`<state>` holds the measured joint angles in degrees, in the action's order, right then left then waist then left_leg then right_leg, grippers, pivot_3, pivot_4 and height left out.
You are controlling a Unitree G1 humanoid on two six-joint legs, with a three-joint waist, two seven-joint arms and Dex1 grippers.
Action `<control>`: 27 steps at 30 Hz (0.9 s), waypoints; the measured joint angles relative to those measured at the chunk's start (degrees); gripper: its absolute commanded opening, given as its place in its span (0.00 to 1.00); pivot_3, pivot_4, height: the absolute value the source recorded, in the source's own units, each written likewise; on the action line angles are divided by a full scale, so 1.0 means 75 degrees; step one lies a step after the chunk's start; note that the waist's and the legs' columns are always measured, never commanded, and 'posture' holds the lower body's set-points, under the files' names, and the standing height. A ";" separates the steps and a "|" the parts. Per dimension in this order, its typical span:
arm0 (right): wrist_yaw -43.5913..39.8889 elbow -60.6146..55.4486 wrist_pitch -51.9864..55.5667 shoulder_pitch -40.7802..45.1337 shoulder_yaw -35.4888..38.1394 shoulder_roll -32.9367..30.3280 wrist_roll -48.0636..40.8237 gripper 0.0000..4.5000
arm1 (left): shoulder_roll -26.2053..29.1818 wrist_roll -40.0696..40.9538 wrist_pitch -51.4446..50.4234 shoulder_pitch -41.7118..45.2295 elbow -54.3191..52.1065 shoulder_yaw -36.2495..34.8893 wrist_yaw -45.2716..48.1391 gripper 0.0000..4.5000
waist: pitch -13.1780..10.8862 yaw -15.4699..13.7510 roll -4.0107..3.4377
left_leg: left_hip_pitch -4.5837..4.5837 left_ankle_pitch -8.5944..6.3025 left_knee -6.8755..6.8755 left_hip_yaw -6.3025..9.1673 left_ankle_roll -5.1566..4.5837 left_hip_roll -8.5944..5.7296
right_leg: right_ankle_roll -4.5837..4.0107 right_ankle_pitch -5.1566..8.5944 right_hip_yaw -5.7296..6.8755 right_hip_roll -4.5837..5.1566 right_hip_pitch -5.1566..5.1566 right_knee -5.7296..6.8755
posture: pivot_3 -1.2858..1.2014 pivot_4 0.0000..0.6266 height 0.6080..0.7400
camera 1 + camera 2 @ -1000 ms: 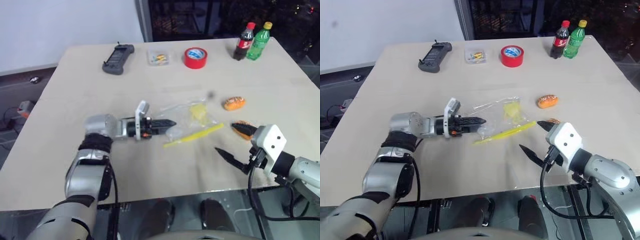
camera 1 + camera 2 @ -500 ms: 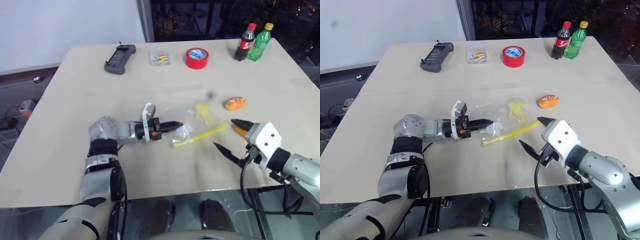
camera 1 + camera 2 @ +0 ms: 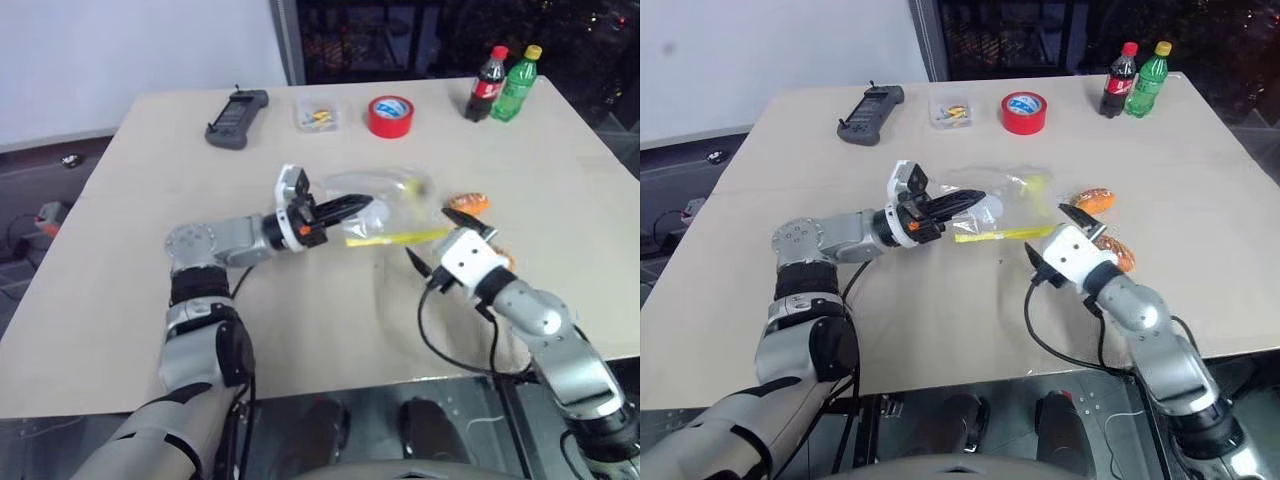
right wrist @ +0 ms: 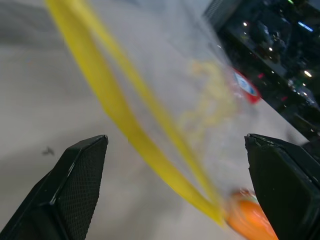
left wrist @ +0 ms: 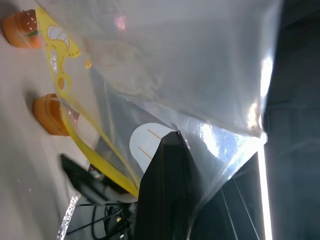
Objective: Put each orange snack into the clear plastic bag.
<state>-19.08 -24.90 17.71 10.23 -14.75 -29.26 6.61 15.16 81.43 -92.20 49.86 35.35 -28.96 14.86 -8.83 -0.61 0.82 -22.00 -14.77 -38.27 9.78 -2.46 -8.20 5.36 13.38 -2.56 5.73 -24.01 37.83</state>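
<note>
The bag [image 3: 385, 205] hangs above the table [image 3: 150, 160], pinched at one corner by the left gripper [image 3: 345, 206], whose fingers are closed on the plastic. Its yellow seal strip [image 3: 395, 237] runs along the lower edge toward the right gripper [image 3: 440, 240], whose jaws stand wide apart just beside that strip's end, holding nothing. In the right wrist view the strip [image 4: 125, 120] crosses between the spread fingers [image 4: 75, 190].

Two snacks lie on the table on the right: one [image 3: 468, 203] just past the bag's far corner, the other [image 3: 1116, 254] close beside the right gripper's body, partly hidden by it.

The near half of the table is bare, with wide room in front of both arms and to the left. Along the far edge, well apart from the bag, sit a black handset [image 3: 236, 117], a small clear box [image 3: 318, 116], a red tape roll [image 3: 391, 115] and two bottles [image 3: 504, 82] at the far right corner. Behind the table are a pale wall and a dark window.
</note>
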 measured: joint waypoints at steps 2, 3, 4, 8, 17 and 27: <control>0.0015 0.0593 -0.0290 0.0322 -0.0118 0.0301 0.0160 1.00 | -0.0021 0.0557 0.0001 -0.0037 -0.0064 -0.0061 -0.0556 0.02 | 0.0000 0.0004 0.0000 | 0.0001 0.0000 -0.0001 -0.0002 0.0000 -0.0002 | -0.0001 0.0000 -0.0003 0.0001 0.0000 0.0001 | 0.52 0.24 1.00; 0.0044 0.0813 -0.0398 0.0450 -0.0128 0.0403 0.0209 1.00 | -0.0040 0.0754 0.0006 -0.0052 -0.0111 -0.0070 -0.0764 0.02 | 0.0000 0.0006 0.0000 | 0.0001 0.0000 -0.0002 -0.0001 0.0000 -0.0002 | -0.0001 0.0000 -0.0002 0.0000 0.0000 0.0001 | 0.52 0.24 1.00; 0.0097 0.1070 -0.0508 0.0608 -0.0122 0.0526 0.0247 0.94 | -0.0045 0.1033 0.0021 -0.0092 -0.0155 -0.0076 -0.1015 0.01 | 0.0000 0.0007 0.0000 | 0.0002 0.0000 -0.0002 -0.0001 0.0000 -0.0002 | -0.0001 -0.0001 -0.0002 0.0000 0.0000 0.0002 | 0.52 0.24 1.00; 0.0301 0.1801 -0.0872 0.1007 0.0052 0.0908 0.0266 0.60 | -0.0036 0.2319 0.0420 -0.0451 -0.0612 0.0082 -0.2022 0.00 | 0.0000 0.0019 0.0000 | 0.0000 0.0001 -0.0001 -0.0001 0.0001 0.0000 | -0.0002 -0.0001 -0.0006 0.0001 -0.0001 0.0004 | 0.52 0.24 1.00; 0.0219 0.2315 -0.1296 0.1471 0.0555 0.1045 0.0130 0.01 | 0.0060 0.3968 0.1836 -0.1353 -0.2070 0.0802 -0.3391 0.00 | 0.0001 0.0052 -0.0002 | 0.0001 0.0001 -0.0001 -0.0009 0.0002 0.0000 | -0.0002 -0.0001 -0.0013 -0.0004 0.0000 0.0005 | 0.52 0.24 1.00; -0.0103 0.4336 -0.1753 0.3166 0.0740 0.0559 0.0280 0.00 | 0.2021 0.0249 0.3641 -0.2162 -0.5156 0.2355 -0.2225 0.57 | -0.0002 0.0211 -0.0005 | 0.0007 0.0002 0.0023 -0.0050 0.0002 0.0005 | -0.0005 -0.0001 -0.0046 -0.0012 -0.0011 0.0003 | 0.52 0.24 1.00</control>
<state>-19.85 7.62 4.56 33.97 -9.20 -25.07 8.71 30.32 83.29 -64.90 33.64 -3.32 -11.30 -1.83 -8.84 0.98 0.78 -21.95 -14.76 -38.10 9.40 -2.44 -8.16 5.33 13.37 -2.90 5.64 -24.09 37.85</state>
